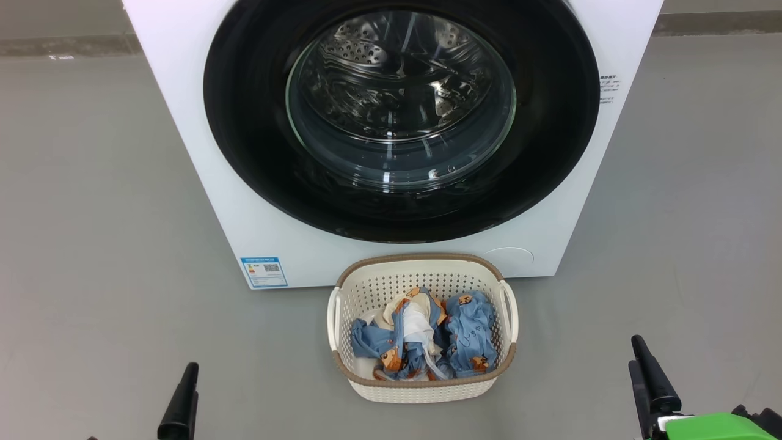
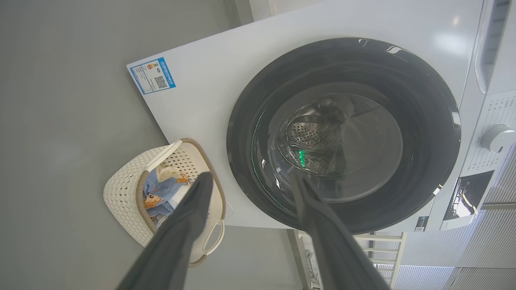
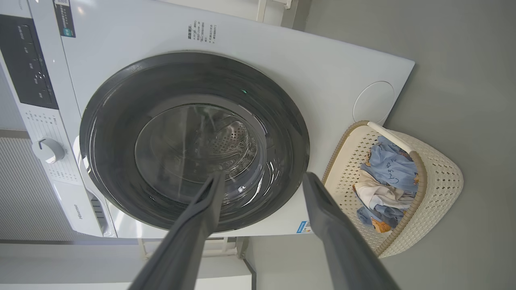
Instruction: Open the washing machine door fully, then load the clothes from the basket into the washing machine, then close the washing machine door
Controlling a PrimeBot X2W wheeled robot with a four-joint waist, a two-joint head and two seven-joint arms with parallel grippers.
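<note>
Fingers, left and right, spread empty; clothes lie in basket (door shut).

Bright, even light fills all three views; the grey floor left and right of the large round glossy black-rimmed glass door shows almost no shadow. Thin white glints sit on the door's lower glass. In the left wrist view, pale glare patches lie on the white metal washing machine front up and right of the door. Both wrist views bow straight edges near their borders. The left gripper and right gripper, before the door, look soft and blurred.
</note>
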